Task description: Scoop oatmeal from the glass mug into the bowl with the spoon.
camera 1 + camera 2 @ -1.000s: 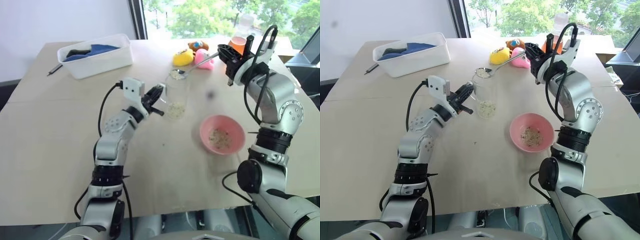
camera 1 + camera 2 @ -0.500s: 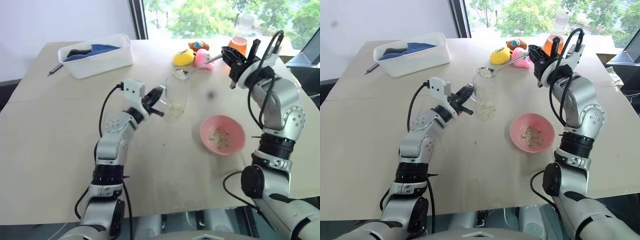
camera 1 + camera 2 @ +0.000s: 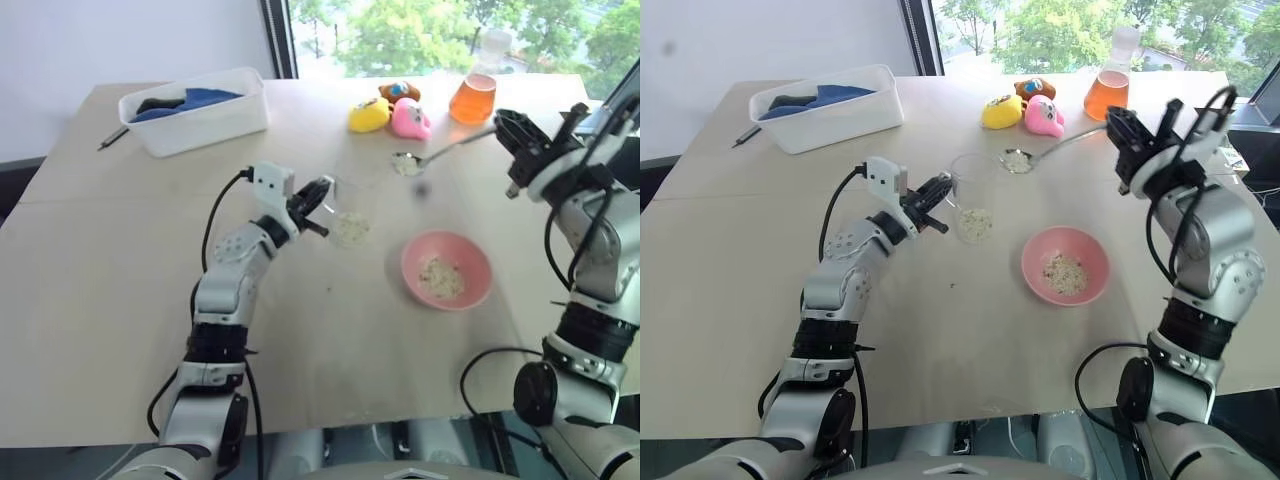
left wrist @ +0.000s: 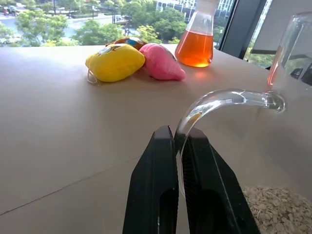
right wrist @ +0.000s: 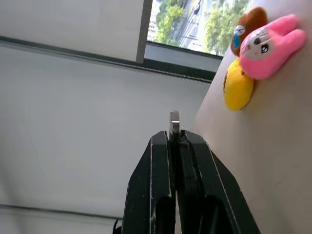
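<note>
The glass mug [image 3: 349, 208] stands mid-table with oatmeal [image 3: 350, 228] in its bottom. My left gripper [image 3: 321, 191] is shut on the mug's curved handle [image 4: 218, 99]. My right gripper [image 3: 505, 126] is shut on the end of the spoon [image 3: 441, 153] and holds it in the air to the right of the mug. The spoon's oval end [image 3: 1017, 160] carries a heap of oatmeal and hangs beyond the pink bowl [image 3: 473, 287]. More oatmeal [image 3: 1065, 271] lies inside the bowl.
A flask of orange liquid [image 3: 473, 93] and yellow [image 3: 367, 115] and pink [image 3: 410, 119] soft toys stand at the far edge. A white bin [image 3: 196, 124] with blue cloth sits far left, a dark pen [image 3: 109, 138] beside it.
My right gripper has swung right and a little toward me, carrying the loaded spoon from above the mug's mouth to the space right of it. The left gripper and mug stay put.
</note>
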Available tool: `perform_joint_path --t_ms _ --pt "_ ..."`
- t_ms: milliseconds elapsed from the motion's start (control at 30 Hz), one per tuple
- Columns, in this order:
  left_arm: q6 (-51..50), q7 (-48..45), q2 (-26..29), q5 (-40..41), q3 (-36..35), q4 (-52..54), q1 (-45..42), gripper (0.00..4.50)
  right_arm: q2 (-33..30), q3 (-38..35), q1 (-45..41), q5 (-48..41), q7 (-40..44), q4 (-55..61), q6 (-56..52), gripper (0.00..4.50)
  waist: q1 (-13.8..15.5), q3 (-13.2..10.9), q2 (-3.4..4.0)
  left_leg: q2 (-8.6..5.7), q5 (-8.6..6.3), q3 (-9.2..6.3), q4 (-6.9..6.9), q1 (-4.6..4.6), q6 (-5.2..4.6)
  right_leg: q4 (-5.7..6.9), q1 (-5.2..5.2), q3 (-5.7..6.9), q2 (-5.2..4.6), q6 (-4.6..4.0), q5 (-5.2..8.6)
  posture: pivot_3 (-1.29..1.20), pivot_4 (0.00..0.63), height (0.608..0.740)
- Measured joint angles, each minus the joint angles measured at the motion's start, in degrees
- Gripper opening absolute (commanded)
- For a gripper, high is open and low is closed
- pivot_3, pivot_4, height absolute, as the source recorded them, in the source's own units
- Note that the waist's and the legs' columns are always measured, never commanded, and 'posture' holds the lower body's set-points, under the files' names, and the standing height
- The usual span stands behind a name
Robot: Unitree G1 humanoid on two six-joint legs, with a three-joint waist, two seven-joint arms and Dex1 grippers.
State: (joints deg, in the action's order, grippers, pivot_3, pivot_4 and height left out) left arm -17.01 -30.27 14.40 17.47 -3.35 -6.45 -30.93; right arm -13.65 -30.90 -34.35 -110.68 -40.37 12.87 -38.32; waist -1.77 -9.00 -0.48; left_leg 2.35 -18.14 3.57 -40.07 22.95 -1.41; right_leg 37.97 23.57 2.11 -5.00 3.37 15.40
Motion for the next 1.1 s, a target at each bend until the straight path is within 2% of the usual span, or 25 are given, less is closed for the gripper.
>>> perform_joint_path --t_ms 233,367,700,867,933,1100 --pt "0.74 -1.79 0.00 -0.46 1.21 -2.31 -0.63 0.21 -1.59 -5.31 7.91 -0.06 0.03 5.73 -0.18 0.00 0.95 0.00 0.00 0.00 0.00 0.00 0.00 -0.02 0.00 0.02 0.00 -0.03 0.01 0.00 0.00 0.00 0.150 0.740" --pt "1.08 -2.21 -0.01 -0.47 1.29 -3.18 -1.21 0.21 -1.66 -5.72 10.18 -0.07 0.12 7.67 -0.22 0.00 1.06 0.00 0.00 0.00 0.00 -0.01 -0.01 -0.02 0.00 0.01 0.00 -0.03 0.02 0.00 0.00 0.00 0.150 0.740" --pt "1.47 -3.38 -0.45 -0.56 1.76 -5.46 -2.27 0.21 -1.87 -6.12 22.88 -0.11 2.19 13.70 0.21 0.00 1.22 0.00 0.00 -0.01 0.00 -0.07 -0.01 -0.03 -0.01 0.01 -0.01 -0.07 0.02 0.00 0.00 0.00 0.150 0.740" --pt "1.56 -3.79 -0.63 -0.58 1.89 -5.57 -2.38 0.21 -8.06 -5.98 27.81 -0.23 6.00 13.47 -1.92 0.00 1.24 0.00 0.00 -0.01 -0.01 -0.11 -0.02 -0.04 -0.02 0.01 -0.01 -0.12 0.03 0.00 0.00 0.00 0.150 0.740" --pt "1.57 -3.84 -0.61 -0.59 1.89 -5.58 -2.39 0.21 -12.18 -5.82 28.04 -0.32 7.53 13.21 -3.19 0.00 1.26 0.00 0.00 -0.01 -0.01 -0.14 -0.02 -0.06 -0.03 0.01 -0.01 -0.13 0.04 0.01 0.00 0.00 0.150 0.740" --pt "1.57 -3.90 -1.05 -0.59 2.17 -5.58 -2.50 0.21 -17.76 -2.75 27.23 -0.38 9.62 11.66 -5.61 0.00 1.23 0.00 0.00 -0.01 -0.01 -0.15 -0.02 -0.07 -0.03 0.02 -0.02 -0.14 0.06 0.01 0.00 0.00 0.150 0.740"
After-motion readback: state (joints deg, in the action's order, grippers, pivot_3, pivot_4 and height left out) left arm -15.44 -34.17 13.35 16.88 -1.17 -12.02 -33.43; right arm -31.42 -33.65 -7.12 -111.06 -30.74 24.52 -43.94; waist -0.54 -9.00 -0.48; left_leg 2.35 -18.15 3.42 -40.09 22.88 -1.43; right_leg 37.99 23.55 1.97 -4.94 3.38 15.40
